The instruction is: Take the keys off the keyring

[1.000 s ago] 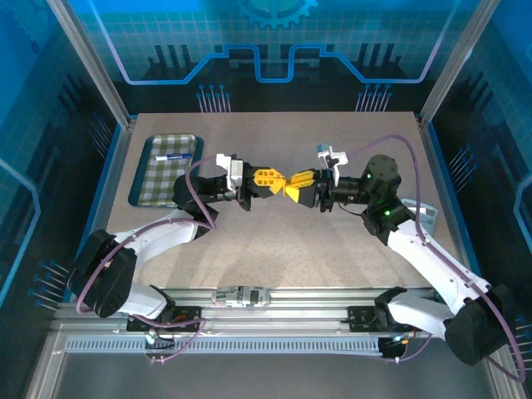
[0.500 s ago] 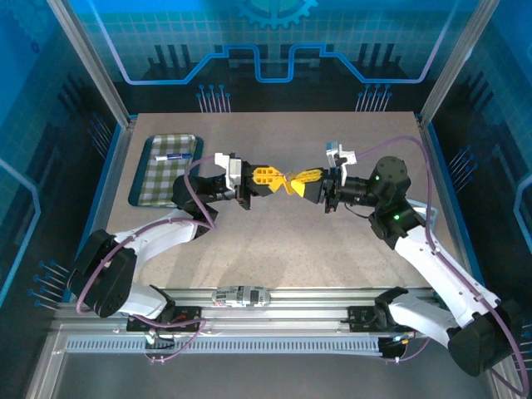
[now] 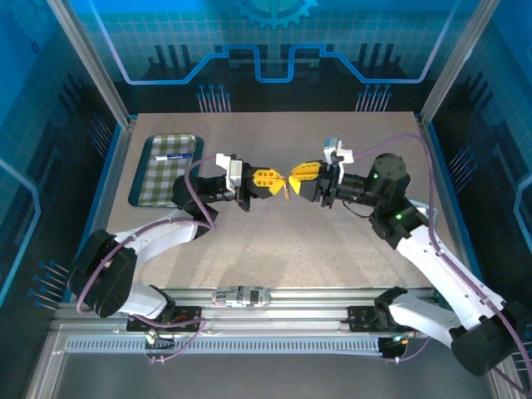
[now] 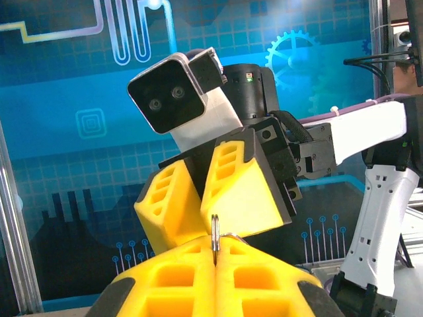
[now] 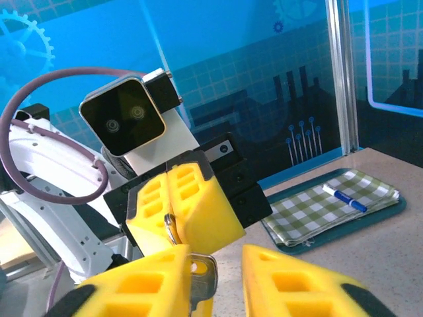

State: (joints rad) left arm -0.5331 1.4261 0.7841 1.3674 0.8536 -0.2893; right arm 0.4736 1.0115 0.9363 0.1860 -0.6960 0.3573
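Key [image 5: 202, 281] partly hidden; keyring [image 4: 215, 246] mostly hidden between fingers.

A speckled beige table [image 3: 274, 241] filled the floor of a closed booth. The far wall [image 3: 349, 41] was a bright blue panel printed with a grid, a pale gear [image 3: 276, 10] at its top and a light-blue outlined line below. Darker blue panels formed the left wall [image 3: 33, 166] and the right wall [image 3: 499, 166]. Slanted aluminium posts [image 3: 87, 58] framed the far corners. A metal rail [image 3: 274, 312] ran along the near edge. A green checked tray [image 3: 148, 162] lay at the far left. Light was even and blue-tinted.
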